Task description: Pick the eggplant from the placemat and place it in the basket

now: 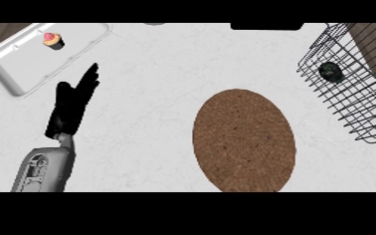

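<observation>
My left hand (70, 107) rests at the left of the view. Its fingers are straight, close together and pointing up, and they hold nothing. My right hand does not show here, so I cannot say anything about it.

The eggplant (329, 71) is not on the placemat (244, 140). I take the small dark thing inside the basket (311, 50), near its left wall, to be the eggplant. If that is correct, I judge the task to be nearly done or done.

I see a few things that could go wrong from here:
- The eggplant is round and lies close to the wire wall. A push against the basket could make it roll inside.
- The basket stands at the right edge of the view and is partly cut off. If my right arm passes there, it could catch a wire and drag the basket along the counter (161, 69).
- On my side, the tray (29, 62) with the cupcake (53, 40) is near my fingertips. A careless move forward could knock it.
</observation>
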You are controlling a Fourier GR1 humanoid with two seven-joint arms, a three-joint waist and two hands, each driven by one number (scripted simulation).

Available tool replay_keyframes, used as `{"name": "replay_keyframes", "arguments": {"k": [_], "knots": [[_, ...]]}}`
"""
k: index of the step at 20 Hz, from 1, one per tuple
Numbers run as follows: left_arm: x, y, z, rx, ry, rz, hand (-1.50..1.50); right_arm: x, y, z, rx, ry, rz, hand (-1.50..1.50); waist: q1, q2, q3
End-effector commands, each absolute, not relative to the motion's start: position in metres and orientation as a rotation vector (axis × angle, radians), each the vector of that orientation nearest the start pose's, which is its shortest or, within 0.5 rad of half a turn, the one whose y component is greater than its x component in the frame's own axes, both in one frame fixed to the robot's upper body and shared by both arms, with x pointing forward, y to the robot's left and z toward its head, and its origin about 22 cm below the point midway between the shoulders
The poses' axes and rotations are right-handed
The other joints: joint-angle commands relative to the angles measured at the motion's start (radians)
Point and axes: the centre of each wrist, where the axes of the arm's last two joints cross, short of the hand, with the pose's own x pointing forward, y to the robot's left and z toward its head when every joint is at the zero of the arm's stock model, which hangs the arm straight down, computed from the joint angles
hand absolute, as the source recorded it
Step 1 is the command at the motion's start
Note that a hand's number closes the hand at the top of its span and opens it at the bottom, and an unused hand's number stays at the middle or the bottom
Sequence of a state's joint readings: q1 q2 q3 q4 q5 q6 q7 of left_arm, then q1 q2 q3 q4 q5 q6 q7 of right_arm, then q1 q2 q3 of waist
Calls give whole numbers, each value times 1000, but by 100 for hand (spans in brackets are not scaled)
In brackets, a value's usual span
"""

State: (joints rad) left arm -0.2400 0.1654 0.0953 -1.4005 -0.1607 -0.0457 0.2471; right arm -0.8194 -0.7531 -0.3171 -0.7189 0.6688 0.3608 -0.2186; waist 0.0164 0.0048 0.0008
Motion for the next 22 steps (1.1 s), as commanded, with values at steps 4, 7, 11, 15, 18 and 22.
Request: {"name": "replay_keyframes", "arguments": {"k": [4,7,11,15,18,22], "knots": [[302,277,23,260,-1357,-227,0,380,-461,186,-785,-1553,598,-150,-4,0,0],[302,272,20,273,-1356,-209,0,372,-477,190,-809,-1625,444,-150,-5,2,0],[303,275,36,254,-1364,-212,0,362,-496,219,-873,-1659,291,-150,-6,-2,0],[293,282,34,251,-1364,-219,0,330,-539,222,-914,-1545,182,-150,5,1,0],[311,269,45,264,-1383,-217,0,296,-573,234,-899,-1584,61,-150,5,8,3],[294,274,27,247,-1365,-231,0,252,-606,227,-887,-1524,71,-150,10,8,4]]}}
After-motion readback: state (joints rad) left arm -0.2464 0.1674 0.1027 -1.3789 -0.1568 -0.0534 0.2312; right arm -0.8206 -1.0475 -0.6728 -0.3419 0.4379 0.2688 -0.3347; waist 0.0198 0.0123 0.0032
